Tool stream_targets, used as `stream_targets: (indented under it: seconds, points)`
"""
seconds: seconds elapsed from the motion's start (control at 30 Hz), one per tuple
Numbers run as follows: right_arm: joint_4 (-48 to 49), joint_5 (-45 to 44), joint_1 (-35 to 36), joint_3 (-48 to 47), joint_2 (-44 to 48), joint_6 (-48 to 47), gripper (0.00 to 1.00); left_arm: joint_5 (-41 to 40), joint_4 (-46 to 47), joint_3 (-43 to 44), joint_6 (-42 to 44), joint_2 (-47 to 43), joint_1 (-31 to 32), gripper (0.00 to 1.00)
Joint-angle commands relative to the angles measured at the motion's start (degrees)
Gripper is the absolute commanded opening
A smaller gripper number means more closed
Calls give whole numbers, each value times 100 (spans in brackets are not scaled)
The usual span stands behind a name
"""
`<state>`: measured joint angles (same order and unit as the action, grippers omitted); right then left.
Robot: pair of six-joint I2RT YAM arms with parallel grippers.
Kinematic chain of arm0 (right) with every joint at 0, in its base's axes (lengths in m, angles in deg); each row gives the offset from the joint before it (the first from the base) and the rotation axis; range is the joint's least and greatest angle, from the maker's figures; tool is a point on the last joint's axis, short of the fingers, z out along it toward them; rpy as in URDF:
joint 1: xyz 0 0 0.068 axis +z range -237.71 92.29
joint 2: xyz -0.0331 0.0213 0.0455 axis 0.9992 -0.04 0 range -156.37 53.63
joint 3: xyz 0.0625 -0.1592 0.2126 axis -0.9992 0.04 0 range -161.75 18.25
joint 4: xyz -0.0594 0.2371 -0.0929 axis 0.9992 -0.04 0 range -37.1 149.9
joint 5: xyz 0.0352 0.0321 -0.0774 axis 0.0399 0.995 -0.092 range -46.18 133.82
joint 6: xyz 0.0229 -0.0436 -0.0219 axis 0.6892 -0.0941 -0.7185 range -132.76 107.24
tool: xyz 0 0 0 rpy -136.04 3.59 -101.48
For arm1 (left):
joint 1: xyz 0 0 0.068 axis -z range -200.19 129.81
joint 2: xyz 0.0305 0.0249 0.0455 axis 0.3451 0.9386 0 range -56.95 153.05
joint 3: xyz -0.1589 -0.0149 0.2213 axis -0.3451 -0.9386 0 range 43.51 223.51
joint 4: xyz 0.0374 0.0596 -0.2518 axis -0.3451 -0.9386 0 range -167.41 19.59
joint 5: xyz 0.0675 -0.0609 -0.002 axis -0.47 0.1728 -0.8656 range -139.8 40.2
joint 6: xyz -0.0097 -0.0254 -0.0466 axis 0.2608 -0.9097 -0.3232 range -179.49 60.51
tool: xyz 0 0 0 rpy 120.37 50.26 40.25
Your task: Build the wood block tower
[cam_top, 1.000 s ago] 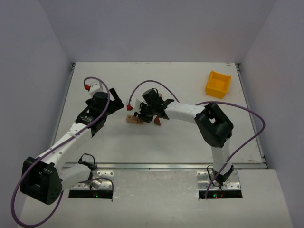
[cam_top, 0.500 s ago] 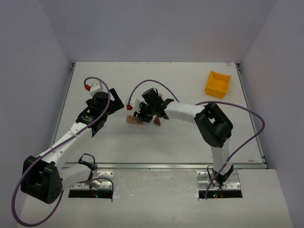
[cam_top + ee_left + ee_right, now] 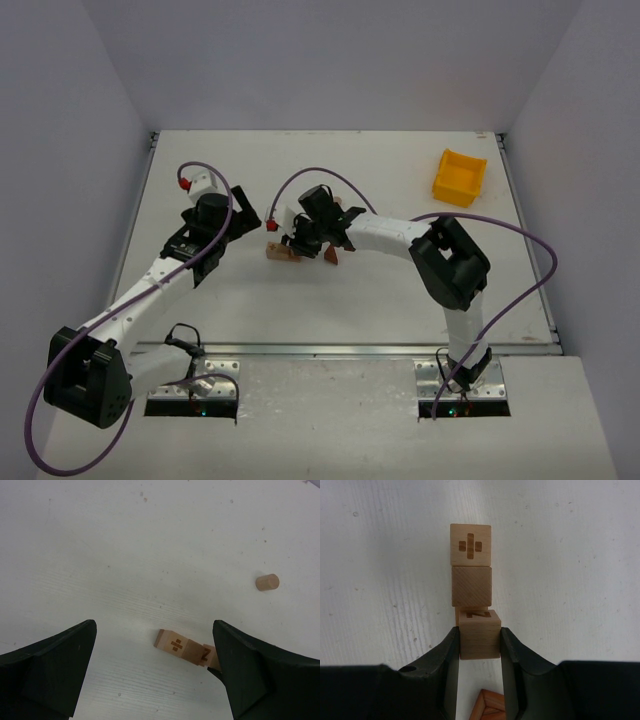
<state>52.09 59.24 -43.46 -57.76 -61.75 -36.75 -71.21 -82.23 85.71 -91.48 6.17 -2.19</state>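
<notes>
Small pale wooden cubes lie in a row on the white table. In the right wrist view a cube with a plus sign is farthest, then a plain cube. In front of it sits a lettered cube with my right gripper shut on its two sides. A reddish-brown triangular piece lies just under the jaws. From above, the block row lies left of the right gripper. My left gripper stands open, to the left of the row and apart from it.
A small wooden cylinder stands alone on the table beyond the block row. A yellow plastic bin sits at the far right corner. Purple cables loop over both arms.
</notes>
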Motion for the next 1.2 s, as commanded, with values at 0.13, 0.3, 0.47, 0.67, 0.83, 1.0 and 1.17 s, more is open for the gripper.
stream_targets:
  seconds: [0.13,0.3,0.47,0.67,0.83,1.0,1.17]
  points:
    - [60,40,40,-336,-91,17,23,-30,241,0,-62,-1,-51,100]
    - [18,-12,57,-362,-116,17,25,-30,241,8,-62,-1,-51,100]
    - [-29,-45,66,-388,-131,14,26,-39,232,-1,-57,-1,-51,100]
    - [-40,-22,66,-380,-135,17,29,-30,223,4,-62,-1,-51,100]
    - [-71,-13,66,-403,-149,14,30,-30,232,-1,-62,-1,-51,100]
    - [-89,-38,75,-449,-178,17,32,-30,232,-1,-62,-1,-51,100]
    - [-121,-57,93,-465,-202,23,34,-39,232,5,-62,8,-51,100]
